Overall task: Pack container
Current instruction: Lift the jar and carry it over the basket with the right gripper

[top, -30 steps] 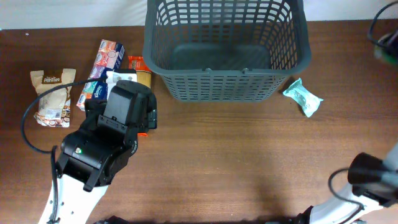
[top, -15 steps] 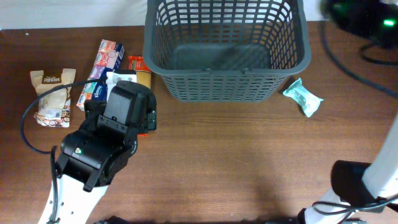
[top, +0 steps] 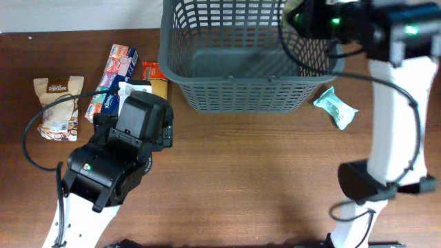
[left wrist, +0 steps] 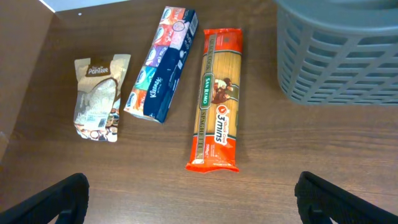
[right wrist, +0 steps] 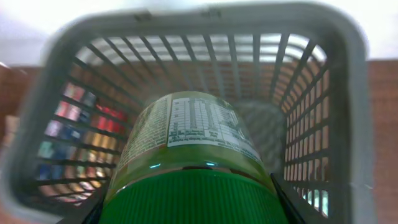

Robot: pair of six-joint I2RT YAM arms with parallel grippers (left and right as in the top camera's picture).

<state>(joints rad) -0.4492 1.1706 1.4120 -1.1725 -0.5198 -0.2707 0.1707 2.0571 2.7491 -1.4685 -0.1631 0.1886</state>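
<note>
The container (top: 251,82), a big dark grey lattice basket, stands at the table's back middle; its floor shows bare. My right gripper (top: 304,18) hangs over the basket's right rear part. In the right wrist view it (right wrist: 189,205) is shut on a jar (right wrist: 186,134) with a green lid and a printed label, held above the basket (right wrist: 349,74). My left gripper (left wrist: 193,202) stands wide open with nothing between its fingers, just short of the near end of an orange spaghetti packet (left wrist: 217,102). In the overhead view the left arm's body (top: 131,138) hides its fingers.
Left of the basket (left wrist: 348,56) lie a long tissue pack (left wrist: 163,65) and a brown pouch (left wrist: 96,99), beside the spaghetti. A teal packet (top: 335,107) lies on the table by the basket's right front corner.
The right arm has swung in from the right edge to above the basket. The left arm and the packets have not moved.
</note>
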